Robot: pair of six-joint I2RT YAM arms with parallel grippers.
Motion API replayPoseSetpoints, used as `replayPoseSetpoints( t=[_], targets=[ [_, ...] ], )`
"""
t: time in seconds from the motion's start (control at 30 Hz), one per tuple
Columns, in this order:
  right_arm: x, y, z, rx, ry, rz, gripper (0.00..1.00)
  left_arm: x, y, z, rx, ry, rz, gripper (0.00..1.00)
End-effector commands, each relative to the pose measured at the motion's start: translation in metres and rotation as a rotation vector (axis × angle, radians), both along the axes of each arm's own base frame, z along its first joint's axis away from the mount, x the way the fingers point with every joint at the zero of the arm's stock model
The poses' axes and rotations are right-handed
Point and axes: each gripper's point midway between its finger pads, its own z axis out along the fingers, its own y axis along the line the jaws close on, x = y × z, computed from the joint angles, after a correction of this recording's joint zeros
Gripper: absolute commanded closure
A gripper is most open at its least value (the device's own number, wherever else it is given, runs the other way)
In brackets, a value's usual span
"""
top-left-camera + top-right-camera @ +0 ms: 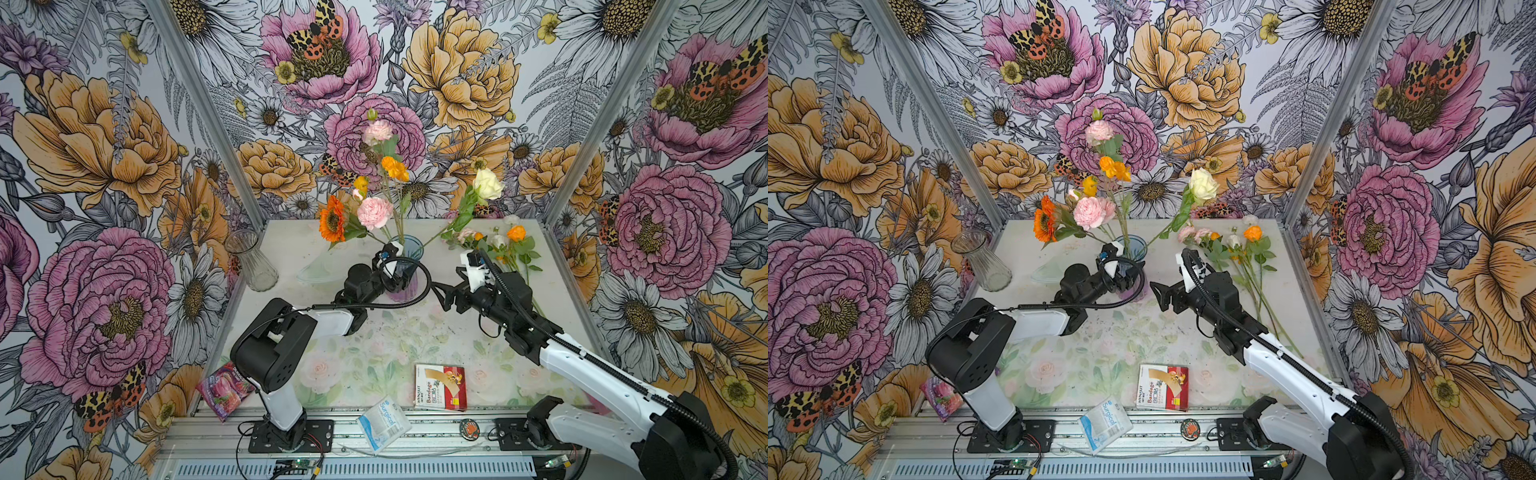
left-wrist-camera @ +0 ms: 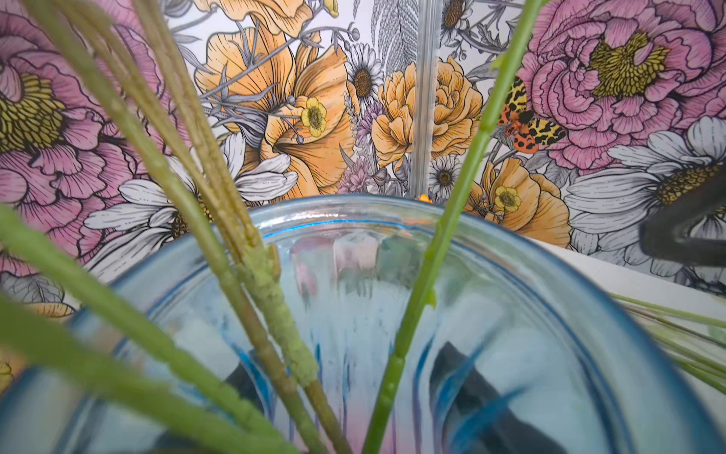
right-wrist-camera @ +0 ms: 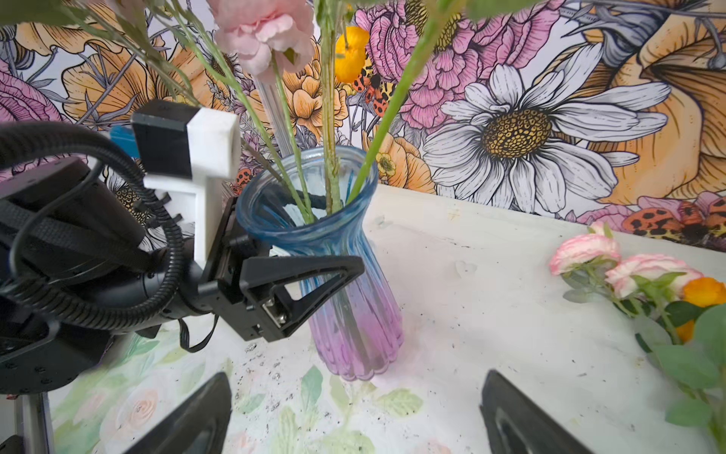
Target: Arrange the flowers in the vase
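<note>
Counter (image 1: 286, 245) is boxed by printed walls on the left, back and right. The front edge opens onto a metal rail (image 1: 208, 432).

The blue-to-purple vase (image 1: 409, 249) (image 1: 1136, 247) stands upright about centre in the back half, apart from every wall. The left arm (image 1: 332, 320) reaches in from front left. The left jaws are clamped on the vase's narrow neck, one finger (image 3: 306, 275) across its near side. The right arm (image 1: 582, 357) comes in from front right. The right jaws are wide apart, holding nothing, just right of the vase and not touching it. Their fingers (image 3: 188, 420) frame the vase base in the right wrist view.

Open room:
- printed counter in front of the vase, between the two arms, down to the bandage box (image 1: 441, 386)
- a bare strip between the vase and the loose flowers (image 1: 509, 245) (image 3: 648, 283)

The vase holds several flowers (image 1: 375, 212): pink, orange and a cream rose. Their stems (image 2: 271, 298) cross in the mouth and fan left, up and right, and the rose leans over the bare strip. The loose flowers lie flat at back right, heads near the back edge. Their stems run frontward beside the right wall, partly under the right arm.

A clear glass vase (image 1: 251, 262) stands upright and empty at the back-left corner, just beside the wall. A pale patch shows on the counter between the two vases.

At the front:
- pink sachet (image 1: 224, 388) at the left corner
- bandage box just inside the edge
- surgical packet (image 1: 383, 422) and a small round badge (image 1: 469, 428) on the rail
</note>
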Motion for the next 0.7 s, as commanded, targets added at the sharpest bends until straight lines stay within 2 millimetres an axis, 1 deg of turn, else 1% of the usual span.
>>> replayPoseSetpoints(
  t=[0.0,0.03,0.13,0.17,0.27,0.33,0.4,0.47,0.57,0.67],
  targets=[
    [0.006,0.005,0.005,0.015,-0.015,0.028,0.0,0.019,0.005,0.087,-0.133,-0.251,0.009,0.55],
    [0.009,0.005,0.003,0.017,-0.013,0.03,0.0,0.032,0.003,0.08,-0.126,-0.244,0.012,0.56],
    [0.015,0.007,-0.001,0.02,-0.001,0.033,0.01,0.069,0.004,0.082,-0.13,-0.257,0.037,0.56],
    [0.018,0.007,-0.001,0.02,0.0,0.03,0.01,0.084,0.006,0.082,-0.132,-0.255,0.046,0.56],
    [0.025,0.008,-0.003,0.02,0.006,0.032,0.01,0.117,0.014,0.084,-0.135,-0.257,0.061,0.55],
    [0.029,0.008,-0.006,0.016,0.009,0.036,0.01,0.136,0.021,0.083,-0.115,-0.254,0.081,0.56],
    [0.035,0.009,-0.011,0.013,0.019,0.035,0.0,0.152,0.033,0.081,-0.098,-0.249,0.12,0.56],
    [0.04,0.009,-0.019,0.012,0.031,0.036,0.01,0.169,0.051,0.079,-0.08,-0.238,0.172,0.56],
    [0.049,0.011,-0.027,0.031,0.046,0.037,0.0,0.183,0.078,0.082,-0.072,-0.243,0.229,0.55],
    [0.057,0.017,-0.034,0.055,0.067,0.049,0.01,0.192,0.104,0.084,-0.056,-0.248,0.269,0.55]
  ],
)
